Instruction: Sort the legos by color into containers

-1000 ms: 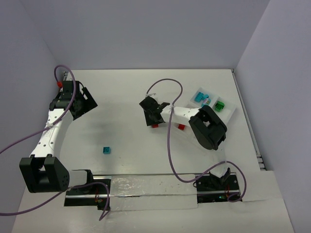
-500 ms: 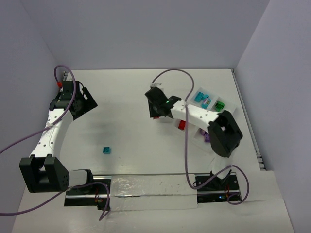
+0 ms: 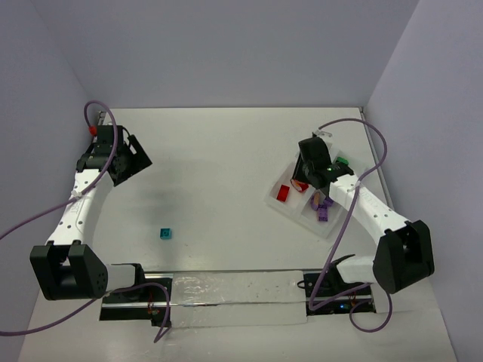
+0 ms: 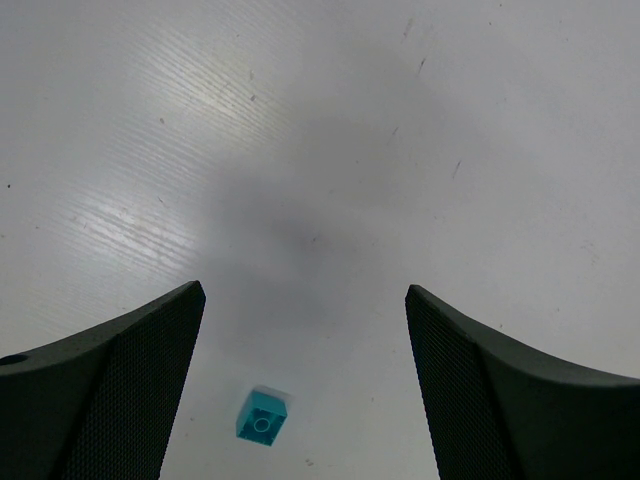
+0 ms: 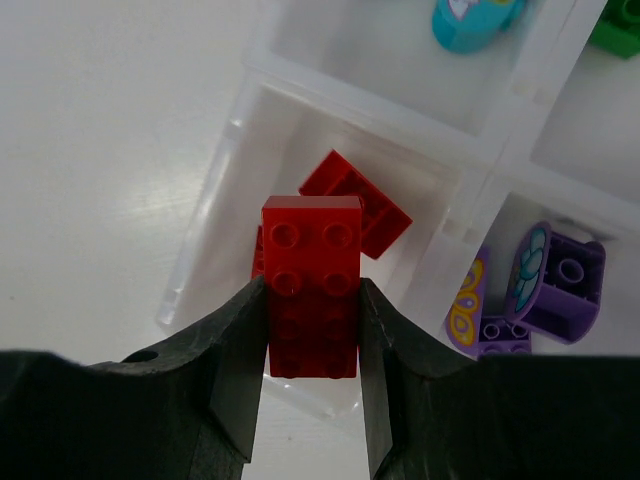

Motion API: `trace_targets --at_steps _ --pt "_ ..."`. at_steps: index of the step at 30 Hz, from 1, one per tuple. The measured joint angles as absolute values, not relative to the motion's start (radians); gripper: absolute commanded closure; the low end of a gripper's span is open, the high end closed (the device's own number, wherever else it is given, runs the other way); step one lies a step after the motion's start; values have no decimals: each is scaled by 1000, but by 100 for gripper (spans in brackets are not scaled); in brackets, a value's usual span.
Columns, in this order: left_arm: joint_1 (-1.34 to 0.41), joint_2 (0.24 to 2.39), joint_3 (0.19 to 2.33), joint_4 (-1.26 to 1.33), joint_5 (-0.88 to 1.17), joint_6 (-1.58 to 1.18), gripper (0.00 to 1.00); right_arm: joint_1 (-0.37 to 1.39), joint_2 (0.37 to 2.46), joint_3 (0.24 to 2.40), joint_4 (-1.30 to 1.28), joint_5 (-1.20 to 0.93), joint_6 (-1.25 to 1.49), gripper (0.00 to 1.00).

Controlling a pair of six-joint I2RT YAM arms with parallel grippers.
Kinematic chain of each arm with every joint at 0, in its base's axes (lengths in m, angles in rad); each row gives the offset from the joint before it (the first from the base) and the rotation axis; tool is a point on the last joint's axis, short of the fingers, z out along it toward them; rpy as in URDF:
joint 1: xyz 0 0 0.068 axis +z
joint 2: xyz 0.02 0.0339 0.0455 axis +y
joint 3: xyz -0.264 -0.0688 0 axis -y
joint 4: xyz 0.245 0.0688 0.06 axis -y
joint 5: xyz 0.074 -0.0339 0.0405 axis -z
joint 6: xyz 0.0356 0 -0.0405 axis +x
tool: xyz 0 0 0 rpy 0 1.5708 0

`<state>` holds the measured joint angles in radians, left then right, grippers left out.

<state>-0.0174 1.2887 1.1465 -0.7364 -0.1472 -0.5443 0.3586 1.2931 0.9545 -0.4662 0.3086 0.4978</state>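
The right end effector (image 5: pixel 311 290) has swung from the middle of the worktop (image 3: pixel 219 151) over to the tray (image 5: pixel 480 160) on the right. It is clenched on a red brick (image 5: pixel 311 250). A second ago it was down beside a red brick on the bare worktop, and that spot is now bare, so this is very likely the same brick. In the right wrist view the held brick hangs above the tray's left compartment, where another red brick (image 5: pixel 355 203) already lies. Purple bricks (image 5: pixel 545 285) sit in the compartment to the right, a teal piece (image 5: pixel 470 20) in the one beyond, and green (image 5: pixel 620 30) in the far corner. The carry looks finished; letting go over this compartment should be all this brick needs.

The left end effector (image 4: pixel 302 292) has not shifted. It hovers released over the worktop on the far left. One teal brick (image 3: pixel 165 233) lies loose on the near-left worktop, not yet sorted.
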Motion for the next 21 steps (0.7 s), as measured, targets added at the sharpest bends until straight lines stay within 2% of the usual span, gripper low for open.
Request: trace_targets --at_steps 5,14,17,19,20,21 --pt "-17 1291 1146 -737 -147 -541 11 353 1329 922 -467 275 506 87" --pt "-17 1288 1089 -737 -145 -539 11 353 1396 922 -447 248 506 81" --pt "-17 1282 1061 -738 -145 -542 10 353 1402 922 -440 247 505 70" --pt "-17 1276 1044 -738 -141 -544 8 353 1404 922 -434 247 504 60" --pt "-17 1273 1036 -738 -139 -547 8 353 1405 922 -432 247 504 52" --pt "-17 1271 1028 -739 -137 -551 8 353 1407 922 -430 247 504 51"
